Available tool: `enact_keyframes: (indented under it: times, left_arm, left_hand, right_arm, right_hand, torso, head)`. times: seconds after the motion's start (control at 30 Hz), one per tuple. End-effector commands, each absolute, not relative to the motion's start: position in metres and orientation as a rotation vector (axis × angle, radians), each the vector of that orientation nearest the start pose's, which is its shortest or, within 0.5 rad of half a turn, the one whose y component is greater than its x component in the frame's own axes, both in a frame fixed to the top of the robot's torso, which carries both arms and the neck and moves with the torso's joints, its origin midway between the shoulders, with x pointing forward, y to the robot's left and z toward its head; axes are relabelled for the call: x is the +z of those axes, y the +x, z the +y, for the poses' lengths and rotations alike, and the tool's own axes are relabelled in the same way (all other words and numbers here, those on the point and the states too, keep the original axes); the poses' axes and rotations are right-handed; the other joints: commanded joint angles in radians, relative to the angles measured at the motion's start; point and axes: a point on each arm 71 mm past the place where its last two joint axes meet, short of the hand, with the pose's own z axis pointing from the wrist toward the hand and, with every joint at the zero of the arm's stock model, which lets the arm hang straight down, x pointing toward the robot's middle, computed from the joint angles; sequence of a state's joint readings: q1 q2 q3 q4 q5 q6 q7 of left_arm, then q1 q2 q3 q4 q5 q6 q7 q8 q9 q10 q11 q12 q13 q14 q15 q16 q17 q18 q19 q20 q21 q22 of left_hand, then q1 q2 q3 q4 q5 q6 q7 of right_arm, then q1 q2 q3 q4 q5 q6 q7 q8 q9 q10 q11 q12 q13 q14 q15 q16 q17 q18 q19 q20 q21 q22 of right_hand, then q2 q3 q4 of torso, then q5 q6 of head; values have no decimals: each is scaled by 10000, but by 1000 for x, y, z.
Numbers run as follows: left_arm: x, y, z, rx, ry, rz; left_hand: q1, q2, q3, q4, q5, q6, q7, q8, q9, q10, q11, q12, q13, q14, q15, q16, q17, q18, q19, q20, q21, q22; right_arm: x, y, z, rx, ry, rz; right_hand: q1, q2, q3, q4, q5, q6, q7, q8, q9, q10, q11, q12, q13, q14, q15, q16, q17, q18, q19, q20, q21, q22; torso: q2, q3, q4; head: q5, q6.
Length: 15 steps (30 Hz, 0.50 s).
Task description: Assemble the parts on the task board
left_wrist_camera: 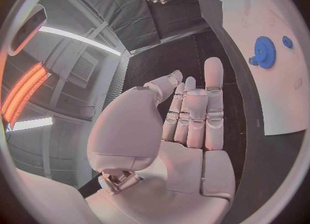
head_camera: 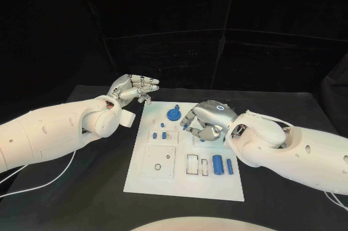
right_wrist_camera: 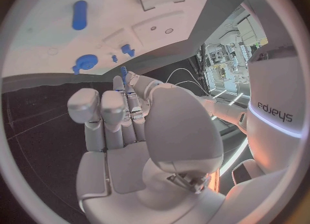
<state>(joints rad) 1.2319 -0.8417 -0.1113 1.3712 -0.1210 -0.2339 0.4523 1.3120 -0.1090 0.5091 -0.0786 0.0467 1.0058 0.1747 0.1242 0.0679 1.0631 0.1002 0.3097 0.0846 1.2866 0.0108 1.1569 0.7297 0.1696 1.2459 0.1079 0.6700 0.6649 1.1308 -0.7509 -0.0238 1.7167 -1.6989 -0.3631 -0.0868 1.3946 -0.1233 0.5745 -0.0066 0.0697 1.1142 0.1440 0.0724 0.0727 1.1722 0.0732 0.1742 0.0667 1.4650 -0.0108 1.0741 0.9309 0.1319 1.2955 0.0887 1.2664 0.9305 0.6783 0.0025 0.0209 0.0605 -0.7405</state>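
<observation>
Right wrist view: robot hand (right_wrist_camera: 126, 105) pinching part (right_wrist_camera: 123, 72)

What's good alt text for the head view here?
A white task board lies on a black table, with the right hand over its middle, pinching a small blue part. The left hand hovers empty off the board's far left corner; a blue gear and two blue cylinders rest on the board.

A black table (head_camera: 87, 191) carries everything here, its dark top matte under the light. The white task board (head_camera: 181, 183) lies flat on it, near the middle, long side running away from the robot. A thin white cable (head_camera: 44, 183) trails across the table's left part.
</observation>
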Motion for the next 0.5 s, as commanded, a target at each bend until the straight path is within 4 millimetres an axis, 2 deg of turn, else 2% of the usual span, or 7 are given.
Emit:
enact_keyframes:
  times: [0.03,0.1,0.2,0.27,0.4,0.5]
  left_arm:
    - [-189,510,247,-14741,-9402,14263]
    - [-188,510,245,-14782,-9387,14278]
    - [-188,510,243,-14833,-9368,14298]
    - [-188,510,241,-14870,-9355,14315]
    - [-188,511,239,-14921,-9339,14344]
    - [-188,511,238,-14942,-9332,14354]
  left_hand:
    - [2,60,-62,6,21,-38,3,-17,-11,-95,9,53,-12,-72,15,-61,-10,125,-87,3,-58,-14]
    - [2,60,-62,6,21,-38,3,-17,-11,-95,9,53,-12,-72,15,-61,-10,125,-87,3,-58,-14]
    - [2,60,-62,6,21,-38,3,-17,-11,-95,9,53,-12,-72,15,-61,-10,125,-87,3,-58,-14]
    - [-1,61,-69,4,20,-42,7,-17,-10,-106,14,60,-13,-77,19,-62,-14,124,-89,6,-69,-21]
    - [-1,61,-69,4,20,-42,7,-17,-10,-106,14,60,-13,-77,19,-62,-14,124,-89,6,-69,-21]
    - [-1,61,-69,4,20,-42,7,-17,-10,-106,14,60,-13,-77,19,-62,-14,124,-89,6,-69,-21]
  right_arm:
    - [-188,413,-87,9446,-4663,14848]
    - [-202,407,-79,9674,-4795,14954]
    - [-215,401,-70,9908,-4887,15115]
    - [-224,398,-64,10036,-4962,15258]
    - [-236,394,-56,10172,-5080,15537]
    - [-240,393,-53,10188,-5133,15664]
  right_hand:
    - [-64,-7,70,-9,92,28,29,-14,4,71,11,-35,-16,197,-33,84,37,-128,92,4,67,35]
    - [-72,-4,92,-36,149,25,34,-19,2,69,15,-40,-15,196,-29,104,49,-129,92,5,77,41]
    - [-80,-11,102,-55,181,20,39,-24,0,65,19,-45,-15,193,-27,113,50,-129,91,6,83,45]
    - [-85,-11,109,-65,197,17,41,-26,-1,61,21,-49,-16,194,-25,126,63,-132,94,7,92,58]
    - [-95,-10,114,-73,215,11,46,-30,-3,54,26,-54,-16,192,-22,133,66,-131,90,9,93,54]
    - [-101,-11,115,-76,219,8,49,-32,-3,51,29,-57,-17,191,-21,130,60,-131,89,10,94,54]
  torso:
    - [-3,-17,0]
    - [2,-15,6]
    - [19,5,-18]
    - [38,32,-21]
    - [23,9,-10]
    - [22,14,-7]
  head:
    - [172,-72]
    - [272,-119]
    - [378,-163]
    - [417,-182]
    - [475,-233]
    - [512,-254]
